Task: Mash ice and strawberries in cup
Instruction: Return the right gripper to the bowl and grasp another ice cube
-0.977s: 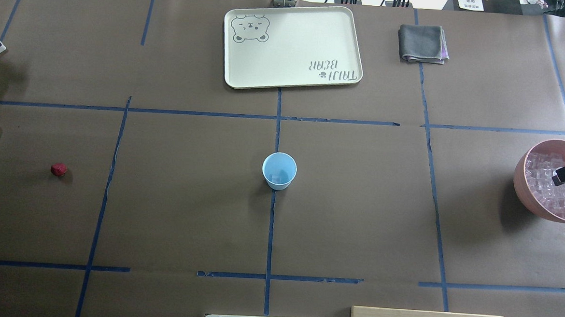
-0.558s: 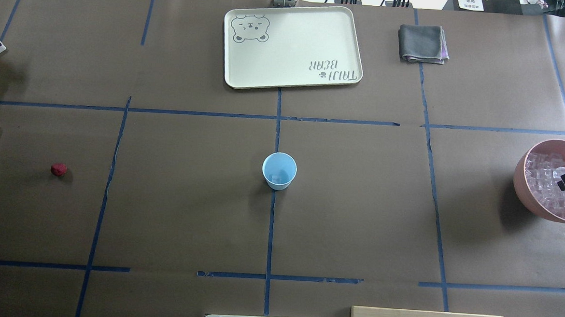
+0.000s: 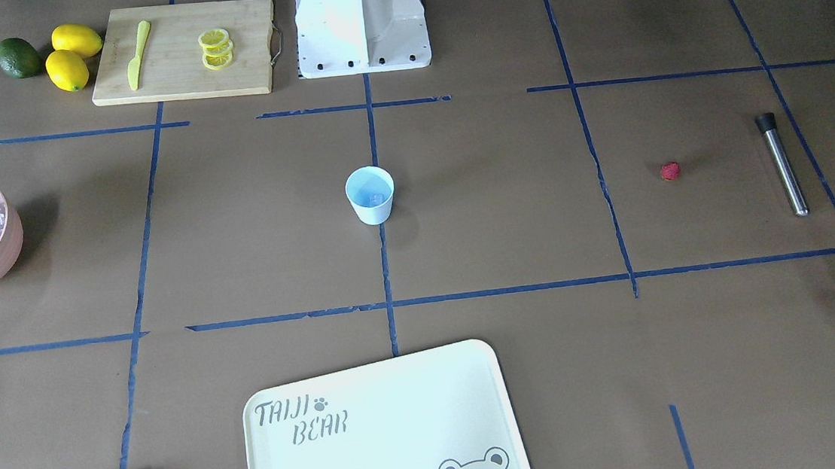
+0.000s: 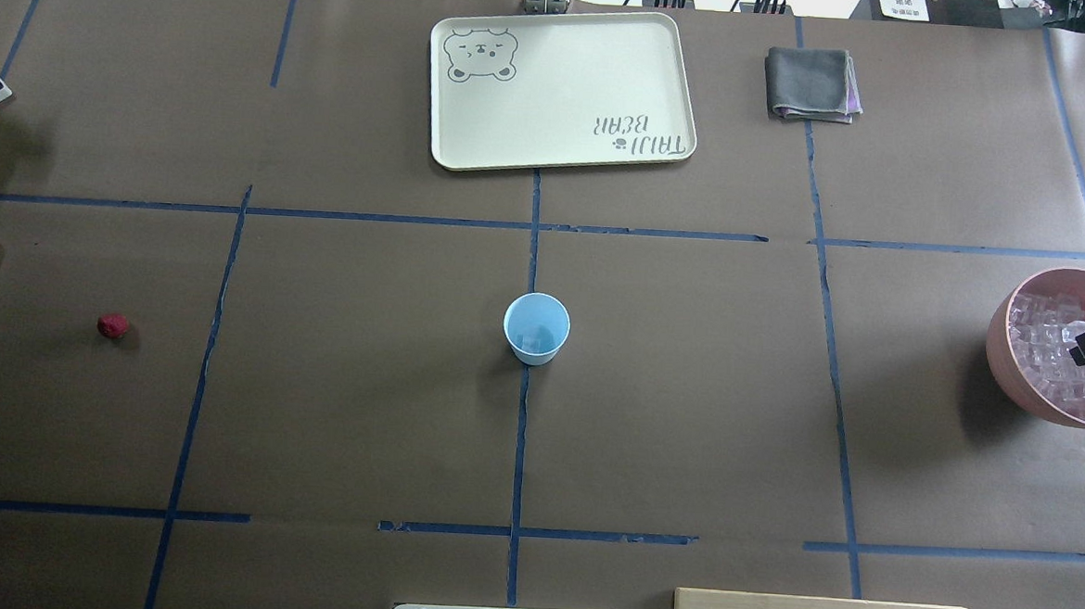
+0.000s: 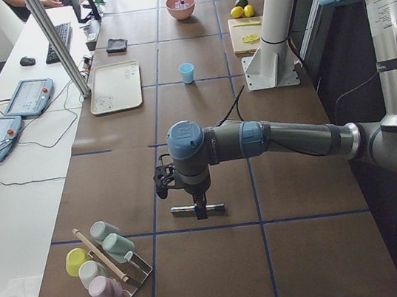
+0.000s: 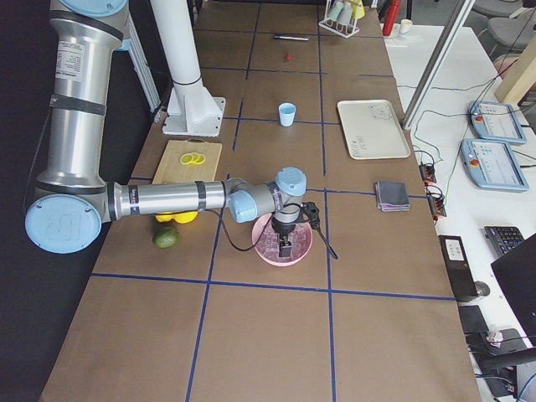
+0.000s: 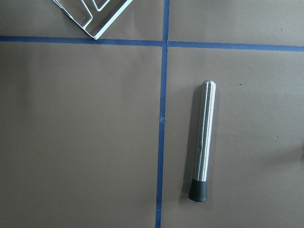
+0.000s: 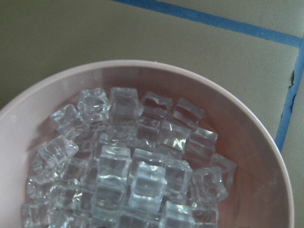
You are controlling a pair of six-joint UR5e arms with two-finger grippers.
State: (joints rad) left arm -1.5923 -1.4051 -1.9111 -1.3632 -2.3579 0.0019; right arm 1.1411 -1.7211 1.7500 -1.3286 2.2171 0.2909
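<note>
Table [image 4: 362,379]: brown, blue tape [image 4: 520,433] grid, cup [image 4: 536,327] central | white desk [image 5: 4,222] beside, tablets [image 5: 30,97]

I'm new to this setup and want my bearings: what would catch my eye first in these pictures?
The pink bowl heaped with clear ice cubes, on the robot's far right. Next, the light-blue cup alone at the table's centre, and the small red strawberry lying far off on the robot's left near a steel muddler.

light: bright, even | shadows: soft, short | glare: little, tray [image 3: 403,417] print clear | focus: sharp
</note>
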